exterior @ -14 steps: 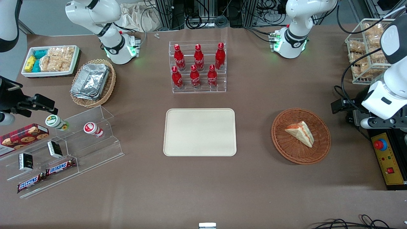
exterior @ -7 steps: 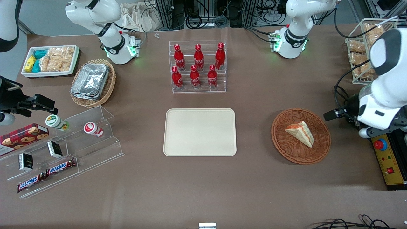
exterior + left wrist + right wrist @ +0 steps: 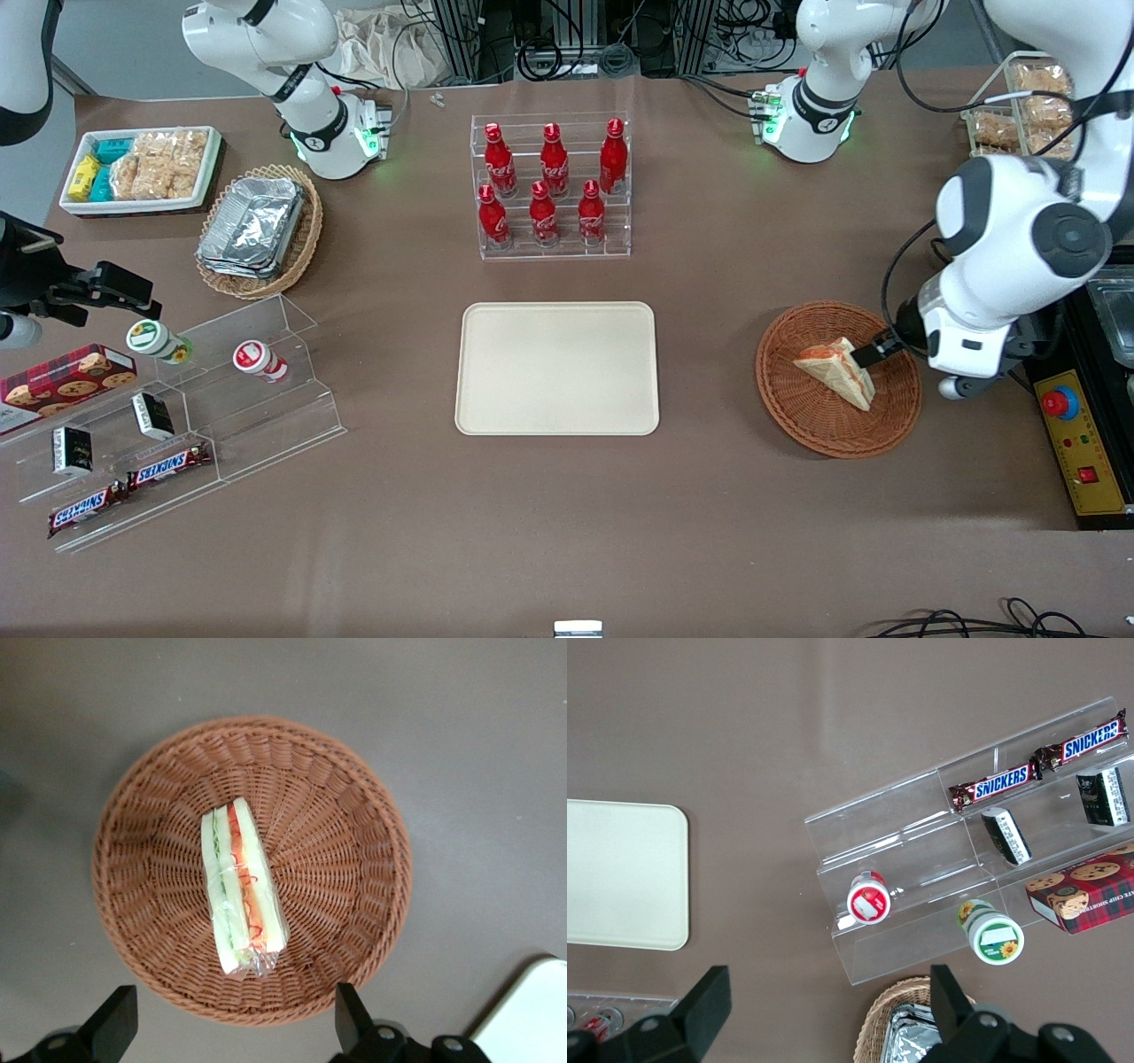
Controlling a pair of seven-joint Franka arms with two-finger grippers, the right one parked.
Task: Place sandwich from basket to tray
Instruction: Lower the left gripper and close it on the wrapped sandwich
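Your tray [image 3: 557,368] sits bare mid-worktop; toward the working arm's end, the sandwich [image 3: 836,370] lies in the basket [image 3: 802,416], long axis diagonal, filling edge up (wrapped), under your wide-open, empty pincer [image 3: 232,1028].

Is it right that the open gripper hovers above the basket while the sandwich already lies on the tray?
Not quite. The front view shows the sandwich lying in the basket; the tray holds nothing. The gripper is indeed open above the basket.
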